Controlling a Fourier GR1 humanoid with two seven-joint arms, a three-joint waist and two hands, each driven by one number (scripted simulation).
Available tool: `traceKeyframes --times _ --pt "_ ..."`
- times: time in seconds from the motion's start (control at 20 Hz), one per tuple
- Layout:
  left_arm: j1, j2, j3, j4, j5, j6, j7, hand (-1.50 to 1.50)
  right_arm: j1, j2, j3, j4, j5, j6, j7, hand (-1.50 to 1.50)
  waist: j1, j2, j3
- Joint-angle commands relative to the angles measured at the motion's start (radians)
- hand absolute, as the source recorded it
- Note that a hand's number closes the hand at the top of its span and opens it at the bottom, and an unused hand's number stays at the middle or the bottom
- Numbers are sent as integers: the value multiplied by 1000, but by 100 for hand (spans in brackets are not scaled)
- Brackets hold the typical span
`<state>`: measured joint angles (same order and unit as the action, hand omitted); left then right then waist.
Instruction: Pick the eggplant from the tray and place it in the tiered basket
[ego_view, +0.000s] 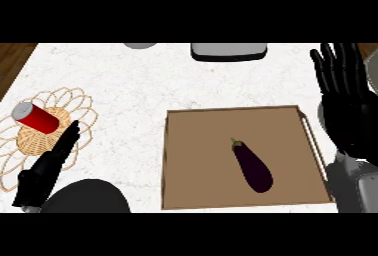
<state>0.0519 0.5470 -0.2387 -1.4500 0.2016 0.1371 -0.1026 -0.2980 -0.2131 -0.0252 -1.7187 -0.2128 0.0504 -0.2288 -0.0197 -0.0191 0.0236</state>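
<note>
We see a white marbled counter (133, 80) filling the view. On its right half sits a brown square tray (199, 160), its far rim running level across the view. At the left stands the tiered basket (29, 142), made of looping pale wire around a woven centre.

The right hand (343, 75) rests at the view's right edge beside the tray, fingers straight and pointing up, holding nothing. The left hand (44, 170) lies at the lower left, and we see its fingers stretched out straight over the near side of the basket, also holding nothing.

The eggplant (252, 167) lies flat on the tray, a little right of its middle and well apart from both hands. Its long axis runs from far to near, slanted slightly: the green stem end points away from us and a touch left, and the rounded dark end points near and right.

A red can (37, 117) stands upright in the basket, just beside the left fingertips. We make out only a plain red side and a grey end.
</note>
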Motion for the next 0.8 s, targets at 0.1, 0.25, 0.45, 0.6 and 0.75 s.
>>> traceKeyframes --times 0.1,0.25,0.45,0.6,0.75 --pt "-78 -93 -38 -32 1 12 12 0 14 66 192 102 181 -99 200 -150 25 22 -27" --pt "-135 -133 -49 -58 41 -28 -7 0 13 94 297 281 265 -112 353 -150 61 40 -32" --pt "-165 -205 -75 8 69 -51 18 0 -14 206 385 398 325 -305 393 -150 39 29 -24" --pt "-206 -272 -75 121 32 -49 -43 0 -113 210 471 514 352 -405 275 -150 30 24 -24" --pt "-158 -277 -80 44 18 -2 2 0 -140 197 525 324 525 -377 515 -150 19 15 -25"
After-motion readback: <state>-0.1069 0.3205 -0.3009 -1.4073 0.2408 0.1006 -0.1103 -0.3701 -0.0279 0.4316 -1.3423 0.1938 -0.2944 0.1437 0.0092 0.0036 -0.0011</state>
